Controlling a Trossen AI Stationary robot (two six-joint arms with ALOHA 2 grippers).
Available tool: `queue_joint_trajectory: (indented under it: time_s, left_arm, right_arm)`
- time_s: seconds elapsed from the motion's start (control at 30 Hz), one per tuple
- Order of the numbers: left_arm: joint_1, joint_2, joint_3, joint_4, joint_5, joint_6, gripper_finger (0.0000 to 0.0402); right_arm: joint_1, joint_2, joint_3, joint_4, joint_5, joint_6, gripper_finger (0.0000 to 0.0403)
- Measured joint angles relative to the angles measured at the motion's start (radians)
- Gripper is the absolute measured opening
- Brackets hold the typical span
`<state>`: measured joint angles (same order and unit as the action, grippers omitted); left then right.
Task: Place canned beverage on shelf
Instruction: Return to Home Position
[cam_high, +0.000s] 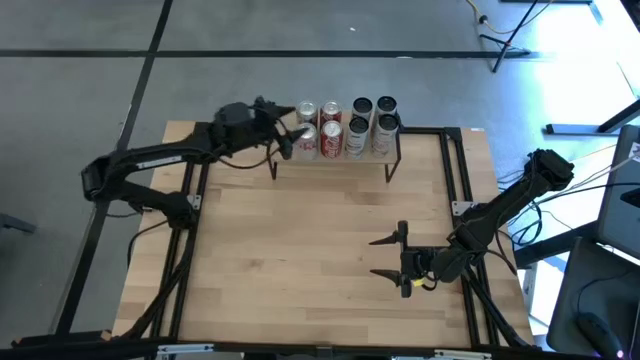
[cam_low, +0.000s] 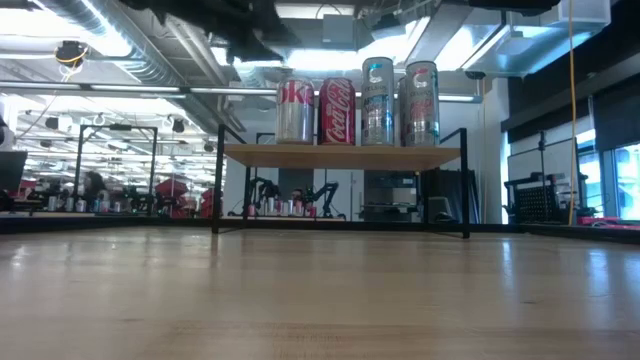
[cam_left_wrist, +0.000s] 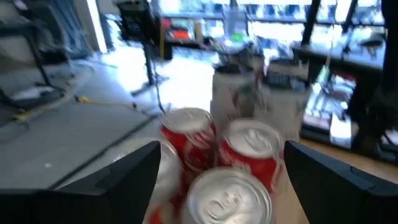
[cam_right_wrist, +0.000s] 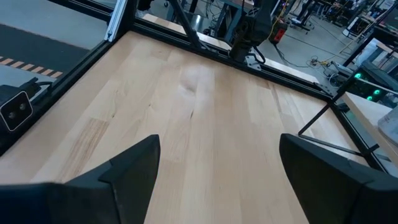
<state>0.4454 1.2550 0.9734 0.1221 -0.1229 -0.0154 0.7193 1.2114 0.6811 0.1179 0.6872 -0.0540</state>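
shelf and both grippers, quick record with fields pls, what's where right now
shelf: raised, at the far edge of the table
cans: upright on the shelf, four abreast in the low view: silver, red, two tall silver
left gripper: open, at the shelf's left end, close to the cans
right gripper: open, empty, over bare table away from the shelf
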Motion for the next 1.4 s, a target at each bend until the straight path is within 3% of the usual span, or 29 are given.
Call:
queue_joint_trajectory:
  time_s: [0.13,0.27,0.37,0.47,0.6,0.8,0.9,1.0,1.13,1.23,1.4]
  left_arm:
    - [-0.015,-0.112,0.004,-0.027,-0.015,-0.004,0.0325]
    - [-0.076,-0.228,0.005,-0.207,0.014,-0.038,0.0317]
    - [-0.133,-0.286,-0.009,-0.423,-0.053,-0.010,0.0287]
    - [-0.183,-0.325,-0.091,-0.501,-0.066,-0.043,0.0237]
    - [-0.278,-0.398,-0.285,-0.375,0.040,-0.060,0.0150]
    - [-0.452,-0.496,-0.616,0.025,0.113,-0.053,0.0034]
    - [-0.487,-0.527,-0.742,0.183,0.108,-0.033,0.0006]
    - [-0.478,-0.567,-0.828,0.282,0.111,-0.005,0.0009]
    - [-0.454,-0.640,-0.895,0.309,0.107,-0.001,0.0011]
    - [-0.447,-0.688,-0.915,0.306,0.045,-0.034,0.0007]
    - [-0.447,-0.713,-0.916,0.243,-0.063,0.045,0.0002]
  right_arm:
    - [0.000,0.000,0.000,0.000,0.000,0.054,0.0315]
    - [0.000,0.000,0.000,0.000,-0.065,0.169,0.0315]
    - [0.000,0.000,0.000,0.007,-0.074,0.177,0.0315]
    - [-0.021,0.000,0.000,0.005,-0.040,0.178,0.0309]
    - [-0.080,0.000,-0.007,-0.013,-0.040,0.186,0.0261]
    - [-0.186,0.000,-0.094,0.003,-0.082,0.188,0.0126]
    - [-0.241,-0.009,-0.168,0.076,-0.125,0.188,0.0061]
    - [-0.292,-0.055,-0.250,0.179,-0.192,0.180,0.0013]
    - [-0.355,-0.159,-0.367,0.275,-0.280,0.152,0.0019]
    - [-0.395,-0.260,-0.440,0.304,-0.300,0.149,0.0033]
    - [-0.444,-0.428,-0.542,0.301,-0.307,0.153,0.0038]
